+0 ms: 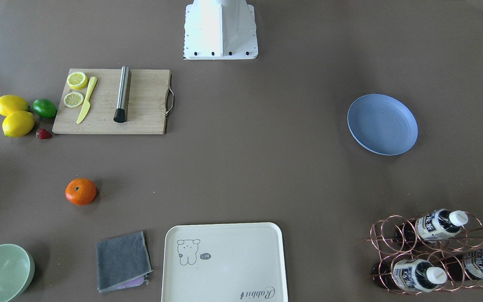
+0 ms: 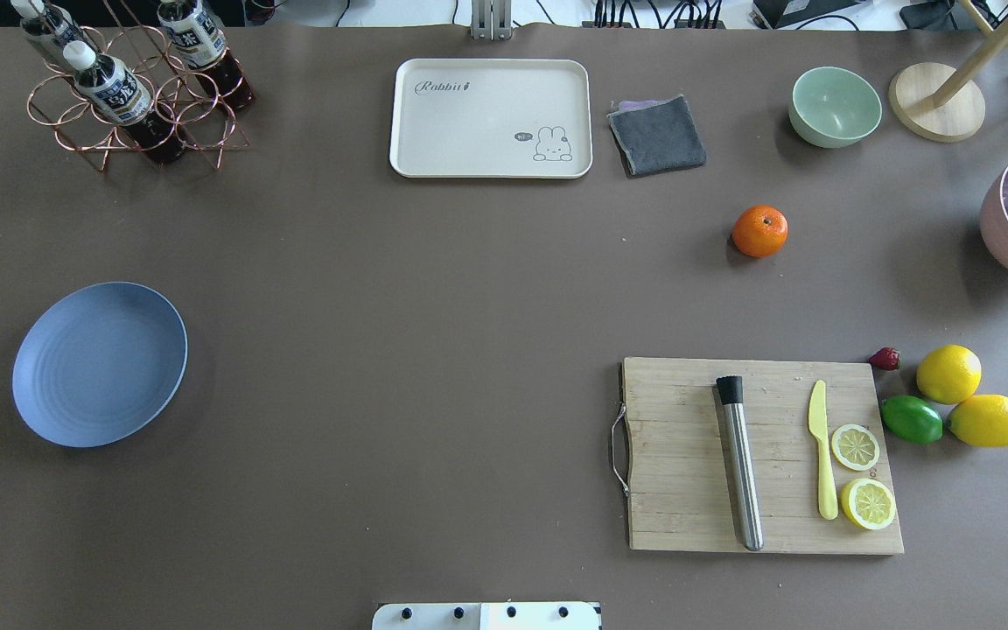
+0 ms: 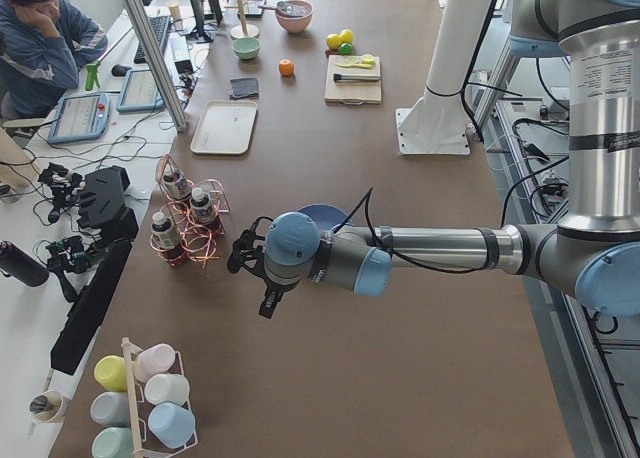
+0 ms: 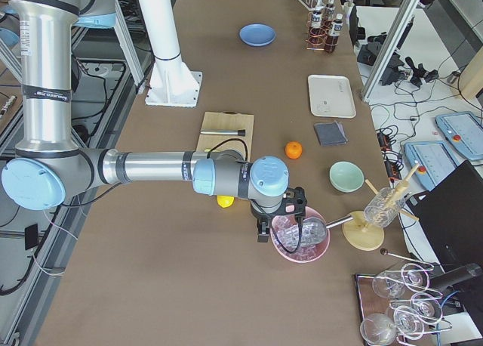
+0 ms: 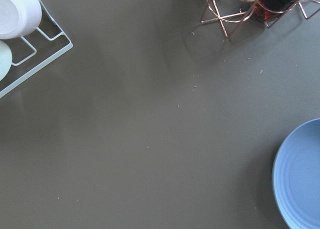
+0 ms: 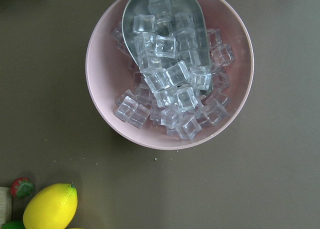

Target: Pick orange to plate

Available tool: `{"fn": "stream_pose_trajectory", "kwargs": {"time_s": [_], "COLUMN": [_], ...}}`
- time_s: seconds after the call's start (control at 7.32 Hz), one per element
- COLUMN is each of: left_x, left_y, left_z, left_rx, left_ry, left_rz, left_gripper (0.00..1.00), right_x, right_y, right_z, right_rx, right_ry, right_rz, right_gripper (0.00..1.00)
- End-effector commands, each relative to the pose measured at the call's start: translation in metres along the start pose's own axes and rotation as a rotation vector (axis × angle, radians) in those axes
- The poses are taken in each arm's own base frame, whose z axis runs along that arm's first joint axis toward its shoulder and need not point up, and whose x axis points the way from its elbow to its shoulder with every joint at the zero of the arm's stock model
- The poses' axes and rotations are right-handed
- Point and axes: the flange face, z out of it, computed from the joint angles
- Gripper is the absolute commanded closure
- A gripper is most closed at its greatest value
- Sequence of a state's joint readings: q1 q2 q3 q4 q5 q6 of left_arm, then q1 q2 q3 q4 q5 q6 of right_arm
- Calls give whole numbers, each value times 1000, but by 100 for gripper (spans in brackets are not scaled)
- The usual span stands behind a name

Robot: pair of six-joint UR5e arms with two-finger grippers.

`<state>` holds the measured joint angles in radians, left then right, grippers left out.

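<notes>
The orange rests alone on the brown table, on the robot's right side, between the grey cloth and the cutting board; it also shows as the orange. Far across on the robot's left lies the blue plate, bare, and its rim enters the left wrist view as the plate. My left gripper hovers beyond the plate near the bottle rack. Above a pink bowl of ice hangs my right gripper. Both show only in side views, and both are open.
A wooden cutting board carries lemon slices, a yellow knife and a steel rod. Two lemons, a lime and a strawberry lie beside it. A cream tray, grey cloth, green bowl and copper bottle rack line the far edge.
</notes>
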<state>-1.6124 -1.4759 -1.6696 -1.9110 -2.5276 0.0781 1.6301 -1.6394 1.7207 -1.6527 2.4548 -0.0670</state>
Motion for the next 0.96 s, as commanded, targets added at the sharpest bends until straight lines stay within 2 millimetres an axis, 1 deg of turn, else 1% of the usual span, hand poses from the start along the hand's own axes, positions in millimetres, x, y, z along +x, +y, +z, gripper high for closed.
{"fn": "stream_pose_trajectory", "kwargs": {"time_s": [0.0,0.14,0.27,0.41,0.55,0.68,0.82], "left_x": [40,56,79,111,133,144,154], "left_y": [-49,-52,-44,-30,-10,10,29], "left_z": [15,37,73,110,146,180,214], "left_rx": [14,-19,-39,-20,-8,2,5], "left_ry": [36,46,32,24,60,75,75], "left_rz": [-48,-96,-95,-152,-193,-206,-200], "left_gripper": [3,2,2,2,2,2,2], "right_x": [-20,-38,-65,-103,-122,-124,-130], "right_y": [-7,-11,-14,-16,-18,-15,-16], "right_z": [-5,1,7,18,31,38,38], "right_rx": [48,35,29,21,14,35,53], "right_ry": [-1,20,65,105,113,103,92], "right_rz": [-66,-48,-22,15,6,-8,-7], "right_gripper": [0,0,0,0,0,0,0]}}
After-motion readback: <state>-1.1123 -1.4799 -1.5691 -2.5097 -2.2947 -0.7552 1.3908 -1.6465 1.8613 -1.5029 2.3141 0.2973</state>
